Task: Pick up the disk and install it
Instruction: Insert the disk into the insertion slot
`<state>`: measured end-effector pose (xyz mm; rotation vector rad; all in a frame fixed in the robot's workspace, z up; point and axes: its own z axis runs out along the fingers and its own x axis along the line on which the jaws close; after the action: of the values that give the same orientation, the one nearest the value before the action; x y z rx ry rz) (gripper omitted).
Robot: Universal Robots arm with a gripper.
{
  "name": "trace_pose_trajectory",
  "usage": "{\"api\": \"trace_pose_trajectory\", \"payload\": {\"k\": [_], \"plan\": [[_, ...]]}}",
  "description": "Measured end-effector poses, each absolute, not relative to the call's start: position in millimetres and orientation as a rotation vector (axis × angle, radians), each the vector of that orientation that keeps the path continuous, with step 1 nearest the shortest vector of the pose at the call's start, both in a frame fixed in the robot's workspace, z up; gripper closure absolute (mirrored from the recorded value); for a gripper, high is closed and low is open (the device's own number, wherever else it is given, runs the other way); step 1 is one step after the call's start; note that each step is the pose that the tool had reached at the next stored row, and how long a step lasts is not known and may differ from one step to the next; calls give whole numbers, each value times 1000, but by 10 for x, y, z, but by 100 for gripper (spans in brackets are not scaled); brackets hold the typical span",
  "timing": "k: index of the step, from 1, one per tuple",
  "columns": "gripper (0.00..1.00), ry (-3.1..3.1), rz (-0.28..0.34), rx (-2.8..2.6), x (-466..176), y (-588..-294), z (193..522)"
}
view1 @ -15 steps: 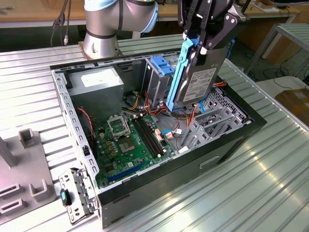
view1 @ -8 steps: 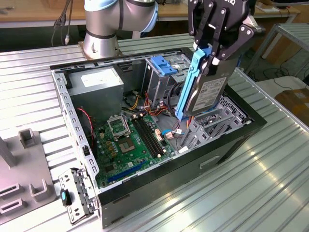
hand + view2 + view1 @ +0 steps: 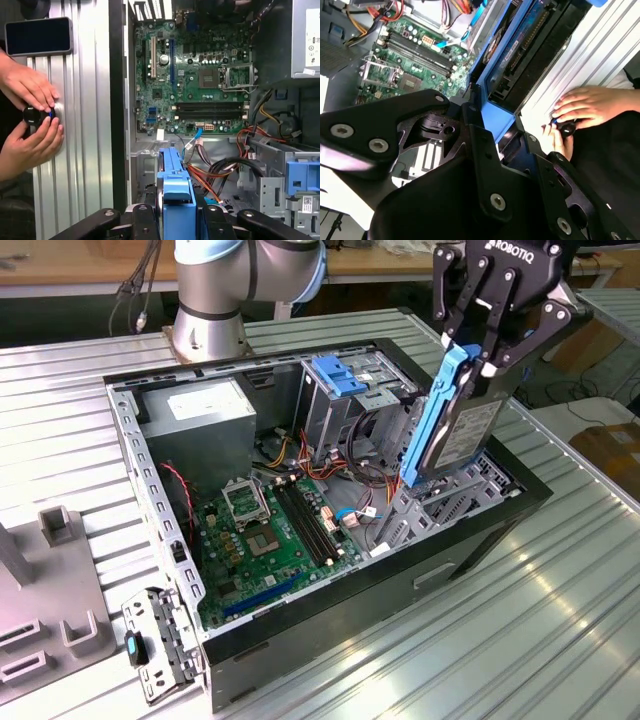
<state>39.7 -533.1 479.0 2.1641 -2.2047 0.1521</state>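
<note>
My gripper (image 3: pixel 478 358) is shut on the disk (image 3: pixel 462 430), a grey slab in a bright blue carrier frame. I hold it on edge, tilted, over the open computer case (image 3: pixel 480 540) at the exterior view's right. Its lower end reaches down to the metal drive cage (image 3: pixel 430 502); whether they touch I cannot tell. In the first wrist view the blue carrier (image 3: pixel 175 187) sticks out from between my black fingers (image 3: pixel 142 220). In the second wrist view the disk (image 3: pixel 520 55) shows its dark connector edge beyond the fingers (image 3: pixel 480 140).
The case holds a green motherboard (image 3: pixel 270 530), a grey power supply (image 3: pixel 200 415), coloured cables (image 3: pixel 225 170) and a lighter blue bracket (image 3: pixel 340 375). A person's hands (image 3: pixel 30 115) hold a small black knob on the ribbed table beside a phone (image 3: pixel 39 36). Grey fixtures (image 3: pixel 50 580) stand at the exterior view's left.
</note>
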Motion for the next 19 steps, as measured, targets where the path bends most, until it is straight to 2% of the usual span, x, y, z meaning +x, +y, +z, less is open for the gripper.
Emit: {"api": "trace_pose_trajectory", "payload": {"k": [19], "plan": [[63,-2250,127,2138,518,-5427,4629]]}}
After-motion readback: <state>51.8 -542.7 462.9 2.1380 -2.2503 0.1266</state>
